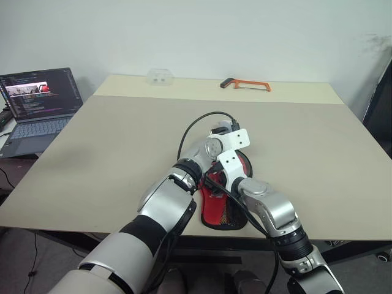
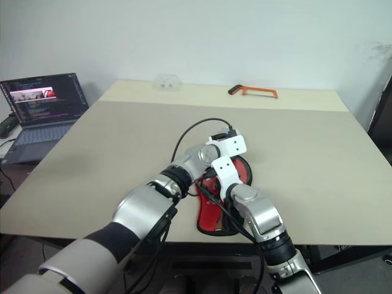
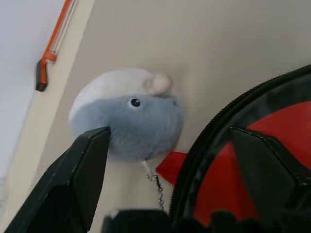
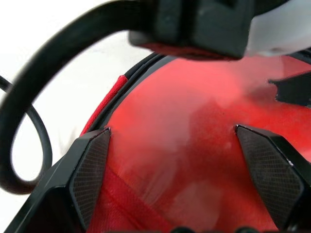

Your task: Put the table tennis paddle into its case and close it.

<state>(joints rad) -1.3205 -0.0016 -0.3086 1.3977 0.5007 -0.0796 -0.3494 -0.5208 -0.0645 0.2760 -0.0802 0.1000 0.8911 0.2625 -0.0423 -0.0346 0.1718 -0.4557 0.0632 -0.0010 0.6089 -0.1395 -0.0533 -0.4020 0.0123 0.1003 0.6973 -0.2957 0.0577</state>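
Both tools (image 3: 170, 145) (image 4: 170, 145) gape above the red case (image 1: 222, 211).

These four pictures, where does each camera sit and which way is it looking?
Left eye view: on the head, looking forward and down over both arms at the table, the case, an orange hacksaw and a laptop.
Right eye view: beside it, same scene.
Left wrist view: on the left wrist, along the open left gripper, at the case's zip edge and a grey plush toy.
Right wrist view: on the right wrist, along the open right gripper, at the case's red side.
All four views share the case.
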